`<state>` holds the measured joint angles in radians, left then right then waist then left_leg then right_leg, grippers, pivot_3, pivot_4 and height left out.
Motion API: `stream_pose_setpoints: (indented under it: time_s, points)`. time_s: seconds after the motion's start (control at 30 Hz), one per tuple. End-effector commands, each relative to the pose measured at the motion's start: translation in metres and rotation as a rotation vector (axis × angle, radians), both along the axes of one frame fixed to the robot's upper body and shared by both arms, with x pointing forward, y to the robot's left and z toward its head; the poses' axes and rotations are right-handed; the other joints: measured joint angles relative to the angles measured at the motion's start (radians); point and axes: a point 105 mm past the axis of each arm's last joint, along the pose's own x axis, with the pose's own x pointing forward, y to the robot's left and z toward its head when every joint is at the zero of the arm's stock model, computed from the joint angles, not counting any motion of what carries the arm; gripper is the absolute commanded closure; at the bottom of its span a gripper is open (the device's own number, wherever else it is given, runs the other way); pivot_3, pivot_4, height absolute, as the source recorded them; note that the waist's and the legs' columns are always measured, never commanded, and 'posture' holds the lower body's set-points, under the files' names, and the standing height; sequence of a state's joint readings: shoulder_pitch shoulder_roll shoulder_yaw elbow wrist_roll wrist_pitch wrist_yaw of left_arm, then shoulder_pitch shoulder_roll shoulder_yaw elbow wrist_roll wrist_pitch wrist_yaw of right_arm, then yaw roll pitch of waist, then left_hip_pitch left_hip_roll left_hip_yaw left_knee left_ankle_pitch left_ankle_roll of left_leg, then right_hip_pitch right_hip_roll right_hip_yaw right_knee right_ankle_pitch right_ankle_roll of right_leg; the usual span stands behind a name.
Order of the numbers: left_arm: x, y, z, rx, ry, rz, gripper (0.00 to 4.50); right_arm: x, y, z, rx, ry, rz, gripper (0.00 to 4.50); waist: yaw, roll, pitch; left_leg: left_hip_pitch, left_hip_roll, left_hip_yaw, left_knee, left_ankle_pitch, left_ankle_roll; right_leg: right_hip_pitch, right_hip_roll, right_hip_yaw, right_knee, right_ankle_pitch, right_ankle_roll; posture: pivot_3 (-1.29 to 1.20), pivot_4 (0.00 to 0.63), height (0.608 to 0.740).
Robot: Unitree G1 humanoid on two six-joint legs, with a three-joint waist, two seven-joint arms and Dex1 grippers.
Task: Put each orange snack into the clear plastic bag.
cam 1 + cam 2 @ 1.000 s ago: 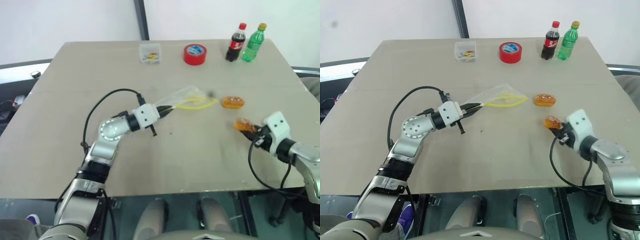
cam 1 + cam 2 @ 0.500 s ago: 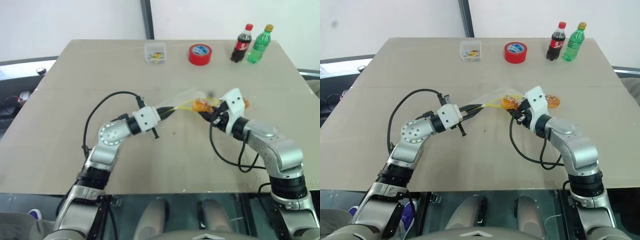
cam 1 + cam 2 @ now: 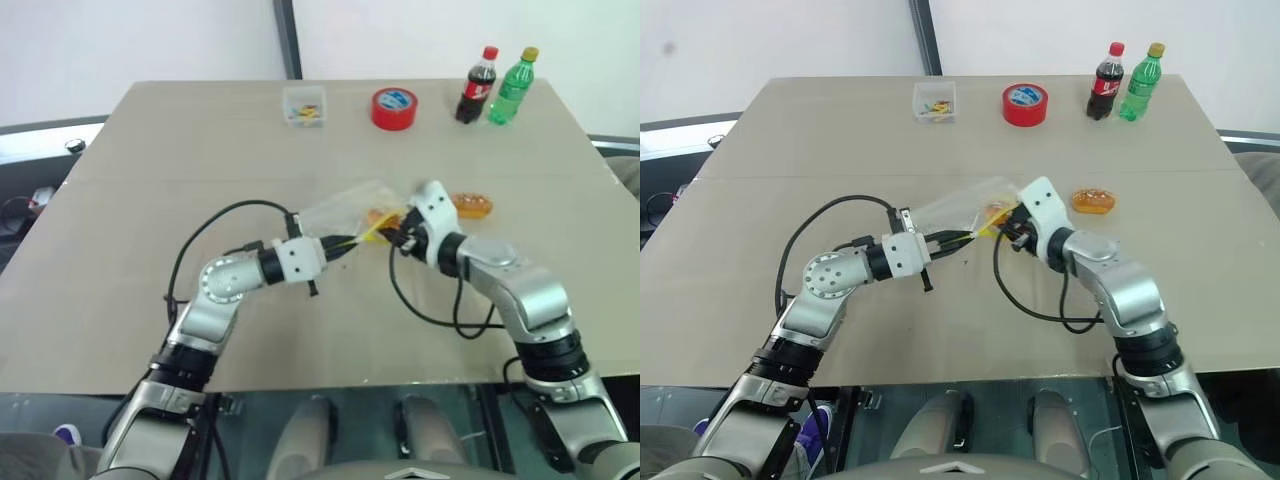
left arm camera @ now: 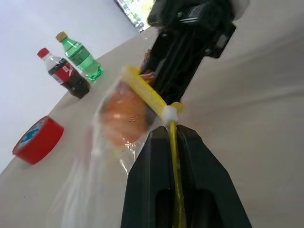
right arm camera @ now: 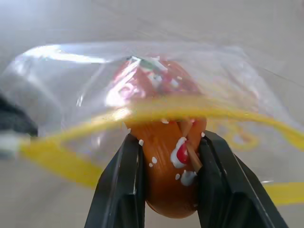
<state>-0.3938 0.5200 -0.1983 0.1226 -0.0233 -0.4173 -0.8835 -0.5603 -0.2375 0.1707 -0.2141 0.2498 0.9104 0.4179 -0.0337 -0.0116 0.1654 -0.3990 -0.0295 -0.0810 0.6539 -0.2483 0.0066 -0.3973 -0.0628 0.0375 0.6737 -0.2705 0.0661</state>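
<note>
My left gripper [image 4: 173, 142] is closed on the yellow seal strip [image 4: 145, 92] of the bag [image 3: 345, 208], holding the mouth off the table [image 3: 150, 150] with the opening turned toward my right arm; the bag body trails from the strip toward the far edge of the table. Just right of the bag mouth, my right gripper [image 5: 166, 152] is clamped on one snack [image 5: 164, 142], a finger on each flank. In the right wrist view the snack's leading end is past the yellow strip and under the clear film, while its rear part, between my fingers, is on my side of the strip. I judge it partly entered, not yet deposited. The snack's long axis runs along my right fingers and straight into the bag mouth, so the coming move is the release. The second snack [image 3: 467, 206] lies on the table right of the bag, just beyond my right wrist and apart from it; my right arm is clearly the nearer one. Risk: the film could snag on my fingertips as I withdraw.
</note>
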Motion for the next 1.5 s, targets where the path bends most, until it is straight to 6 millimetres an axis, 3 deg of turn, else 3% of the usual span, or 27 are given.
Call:
stream_pose_setpoints:
  time_s: [0.03, 0.1, 0.2, 0.33, 0.53, 0.63, 0.7, 0.8, 0.97, 1.23, 1.5]
  points:
    - [-0.004, 0.001, 0.010, -0.010, -0.053, -0.021, 4.50, 0.009, 0.000, 0.010, 0.044, -0.015, -0.032, 3.19, 0.001, 0.000, 0.000, 0.000, 0.000, 0.000, 0.000, 0.000, 0.000, 0.000, 0.000, 0.000, 0.000, 0.000, 0.000, 0.00, 0.150, 0.740]
    - [-0.003, 0.001, 0.011, -0.014, -0.054, -0.017, 4.50, 0.013, 0.000, 0.006, 0.023, -0.024, -0.034, 3.19, 0.001, 0.000, 0.000, 0.000, 0.000, 0.000, 0.000, 0.000, 0.000, 0.000, 0.000, 0.000, 0.000, 0.000, 0.000, 0.00, 0.150, 0.740]
    - [0.000, 0.005, 0.011, -0.046, -0.036, 0.019, 4.50, 0.017, 0.001, 0.005, 0.000, -0.073, -0.038, 2.36, -0.003, 0.000, 0.000, 0.000, 0.000, 0.000, 0.000, 0.000, 0.000, 0.000, 0.000, 0.000, 0.000, 0.000, 0.000, 0.00, 0.150, 0.740]
    - [0.008, 0.017, 0.008, -0.067, -0.011, 0.095, 4.50, 0.012, -0.010, 0.020, 0.013, -0.152, -0.060, 0.35, -0.007, 0.000, 0.000, 0.000, 0.000, 0.000, 0.000, 0.000, 0.000, -0.001, 0.000, 0.000, 0.001, 0.000, 0.000, 0.00, 0.150, 0.740]
    - [0.029, 0.036, 0.014, -0.132, 0.007, 0.241, 4.50, -0.020, -0.043, 0.035, 0.060, -0.169, 0.008, 0.35, -0.002, 0.000, 0.000, 0.000, 0.000, -0.001, 0.000, 0.000, 0.000, 0.000, 0.000, 0.000, 0.000, 0.000, 0.000, 0.00, 0.150, 0.740]
    - [0.034, 0.039, 0.016, -0.143, 0.003, 0.271, 4.50, -0.026, -0.057, 0.044, 0.067, -0.222, 0.006, 0.35, -0.004, 0.000, 0.000, 0.000, 0.000, -0.001, 0.000, 0.000, 0.000, 0.000, 0.000, -0.001, 0.000, 0.000, 0.000, 0.00, 0.150, 0.740]
    - [0.037, 0.040, 0.019, -0.160, 0.008, 0.285, 4.50, -0.011, -0.081, 0.050, 0.002, -0.293, -0.102, 0.35, -0.006, 0.000, 0.000, 0.000, 0.000, 0.000, 0.000, 0.000, 0.000, 0.000, 0.000, 0.000, 0.000, 0.000, 0.000, 0.00, 0.150, 0.740]
    - [0.039, 0.041, 0.026, -0.195, 0.012, 0.295, 4.50, 0.017, -0.117, 0.034, -0.304, -0.375, -0.214, 0.35, -0.005, 0.000, 0.000, 0.001, -0.001, 0.001, 0.000, 0.000, 0.000, 0.000, 0.000, 0.001, 0.002, 0.000, 0.000, 0.00, 0.150, 0.740]
    - [0.038, 0.041, 0.030, -0.195, -0.013, 0.293, 4.50, 0.040, -0.134, 0.004, -0.528, -0.392, -0.131, 0.35, -0.011, 0.000, 0.000, 0.002, 0.000, 0.003, -0.001, 0.000, 0.000, -0.001, 0.001, 0.002, 0.001, 0.000, 0.000, 0.00, 0.150, 0.740]
    - [0.030, 0.038, 0.030, -0.202, -0.002, 0.292, 4.50, 0.069, -0.158, 0.003, -0.513, -0.346, -0.144, 0.35, -0.007, 0.000, 0.001, 0.001, 0.001, 0.004, -0.001, 0.000, 0.000, -0.001, 0.000, 0.004, 0.000, 0.000, 0.000, 0.00, 0.150, 0.740]
    - [0.024, 0.037, 0.029, -0.187, 0.004, 0.296, 4.50, 0.080, -0.162, -0.009, -0.502, -0.282, -0.136, 0.35, -0.007, 0.000, 0.001, 0.000, 0.002, 0.004, -0.001, 0.000, 0.000, -0.001, 0.000, 0.004, -0.001, 0.000, 0.000, 0.00, 0.150, 0.740]
